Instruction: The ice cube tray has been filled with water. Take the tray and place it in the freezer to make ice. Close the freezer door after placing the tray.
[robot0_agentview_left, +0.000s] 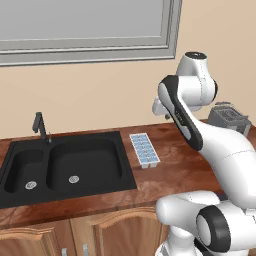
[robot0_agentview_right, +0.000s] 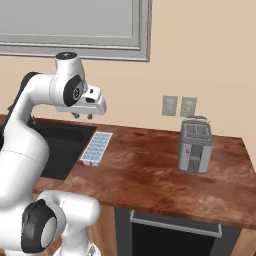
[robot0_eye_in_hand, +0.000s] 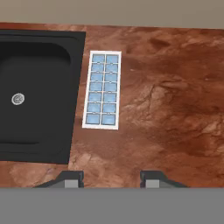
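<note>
- Above the counter (robot0_agentview_right: 150, 170), the gripper (robot0_agentview_right: 83, 116) hangs with its jaws parted, holding and touching nothing.
- Below it, the tray (robot0_eye_in_hand: 102, 89) lies flat just beside the sink (robot0_eye_in_hand: 39, 87), water (robot0_eye_in_hand: 99, 58) in its cells.

Arm (robot0_agentview_left: 220, 150): glossy white rounded shells, dark grey to black bands and round caps at each joint. Base segment is bulbous, white, with a black ring. Gripper (robot0_agentview_right: 83, 116): white block body, two small dark finger tips (robot0_eye_in_hand: 71, 178) with pale grey faces.
</note>
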